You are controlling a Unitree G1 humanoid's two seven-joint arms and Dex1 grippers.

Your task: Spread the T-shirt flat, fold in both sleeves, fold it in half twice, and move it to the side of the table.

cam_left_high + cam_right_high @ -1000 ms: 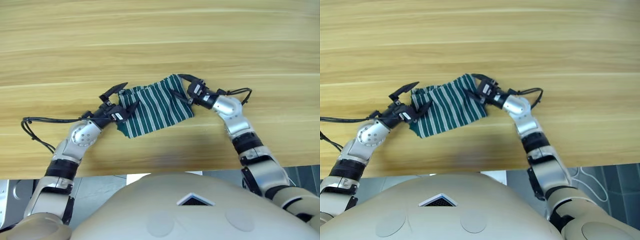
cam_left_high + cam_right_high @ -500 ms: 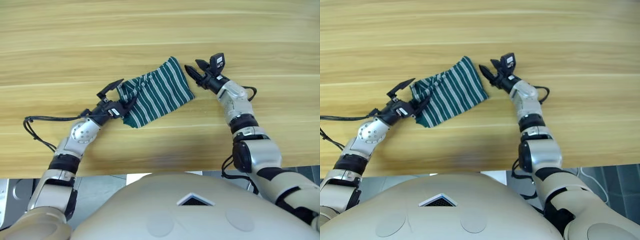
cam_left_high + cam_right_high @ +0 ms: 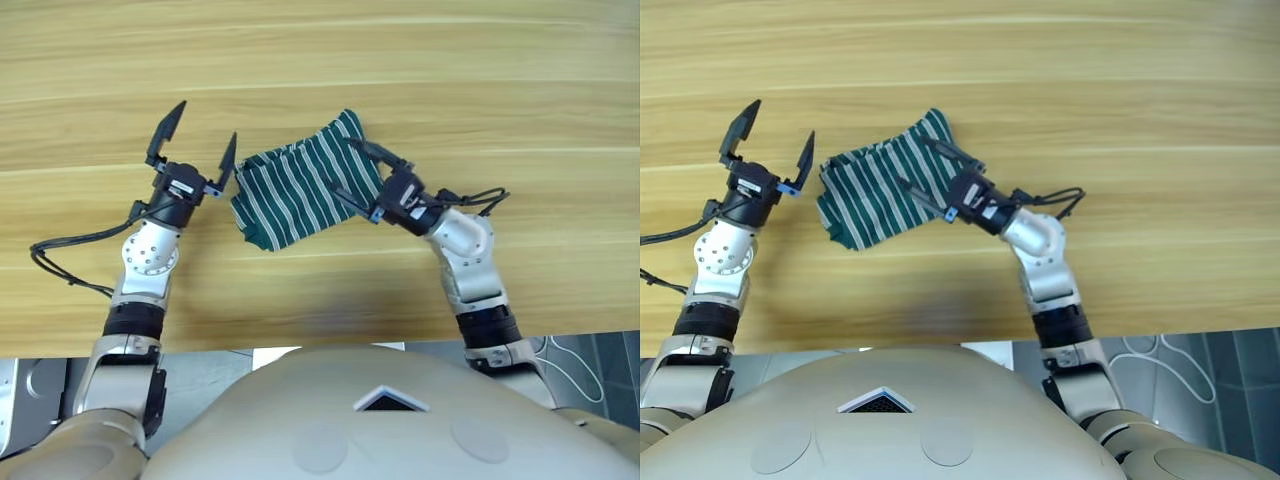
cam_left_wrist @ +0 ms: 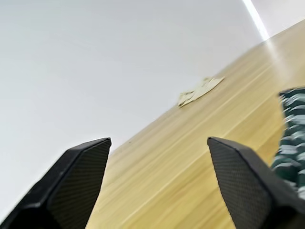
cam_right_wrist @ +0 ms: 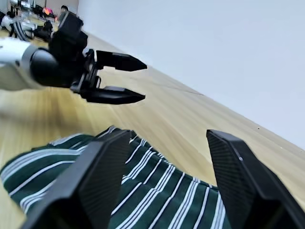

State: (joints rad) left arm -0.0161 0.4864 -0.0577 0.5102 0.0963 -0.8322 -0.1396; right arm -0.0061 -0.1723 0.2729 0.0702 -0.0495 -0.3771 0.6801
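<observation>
The folded T-shirt (image 3: 295, 192), dark green with white stripes, lies as a small skewed rectangle on the wooden table (image 3: 320, 60). My left gripper (image 3: 206, 122) stands open just left of the shirt's left edge, fingers pointing towards the table's far side and holding nothing. In the left wrist view its gripper (image 4: 159, 140) frames bare table, with the T-shirt (image 4: 293, 138) beside one finger. My right gripper (image 3: 350, 167) is open over the shirt's right edge, one finger on each side of the near right corner. From the right wrist, the open gripper (image 5: 167, 134) hangs above the T-shirt (image 5: 143, 200).
A small beige scrap (image 4: 200, 89) lies far off on the table. Cables trail from both wrists near the table's front edge (image 3: 60, 270). Wide bare wood extends beyond and to both sides of the shirt.
My left gripper has drawn off the shirt's left edge and turned upward. My right gripper swung away from the shirt, then came back over its right edge. The shirt shifted towards the table's far side and rotated.
</observation>
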